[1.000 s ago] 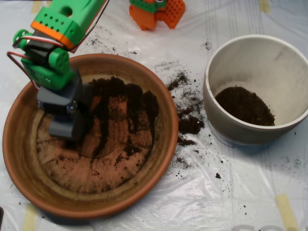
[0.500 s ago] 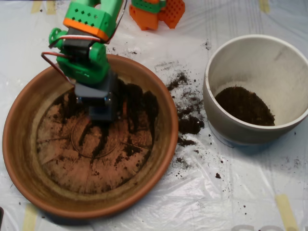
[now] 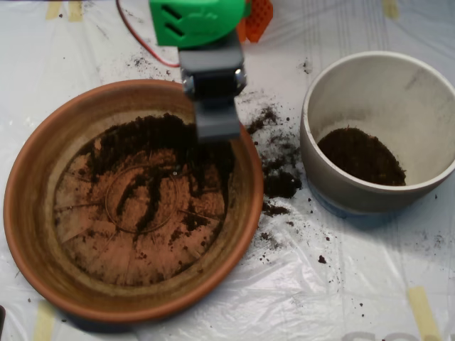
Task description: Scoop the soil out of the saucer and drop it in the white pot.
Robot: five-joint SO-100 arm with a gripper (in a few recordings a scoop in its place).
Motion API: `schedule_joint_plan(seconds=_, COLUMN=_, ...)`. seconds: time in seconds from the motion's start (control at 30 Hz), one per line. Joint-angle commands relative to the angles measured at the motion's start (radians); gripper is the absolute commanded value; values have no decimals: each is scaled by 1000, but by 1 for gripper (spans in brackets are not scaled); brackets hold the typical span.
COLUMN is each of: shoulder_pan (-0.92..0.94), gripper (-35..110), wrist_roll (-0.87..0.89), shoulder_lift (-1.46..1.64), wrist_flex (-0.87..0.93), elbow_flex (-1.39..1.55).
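The terracotta saucer (image 3: 21,213) fills the left half of the overhead view. Dark soil (image 3: 142,135) lies mostly along its upper inner part, with streaks and crumbs across the middle. My grey scoop (image 3: 217,122) hangs from the green arm (image 3: 197,21) over the saucer's upper right rim, above the soil's right end. Its underside is hidden. The white pot (image 3: 313,92) stands at the right, apart from the scoop, with a patch of soil (image 3: 361,156) on its floor.
Spilled soil (image 3: 281,183) is scattered on the white plastic sheet between saucer and pot. An orange printed part (image 3: 260,13) sits at the top edge behind the arm. A red wire (image 3: 142,42) trails at top left. Tape strips (image 3: 423,312) mark the sheet.
The scoop has moved from the saucer's left inner side rightward and up to its upper right rim. The soil it covered on the left now shows, pushed into a band along the top.
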Motion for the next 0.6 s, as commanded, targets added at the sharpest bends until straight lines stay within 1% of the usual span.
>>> schedule_joint_plan(seconds=0.0, shoulder_pan=-86, gripper=-1, wrist_roll=5, shoulder_lift=186, wrist_flex=49, elbow_flex=-98)
schedule_joint_plan(seconds=0.1, shoulder_pan=-175, gripper=-1, wrist_roll=5, shoulder_lift=233, wrist_flex=75, elbow_flex=-138)
schedule_joint_plan(seconds=0.27, shoulder_pan=-321, gripper=-1, wrist_roll=-5, shoulder_lift=212, wrist_flex=95, elbow_flex=-239)
schedule_joint_plan(seconds=0.57, shoulder_pan=-515, gripper=-1, wrist_roll=-44, shoulder_lift=29, wrist_flex=18, elbow_flex=-364)
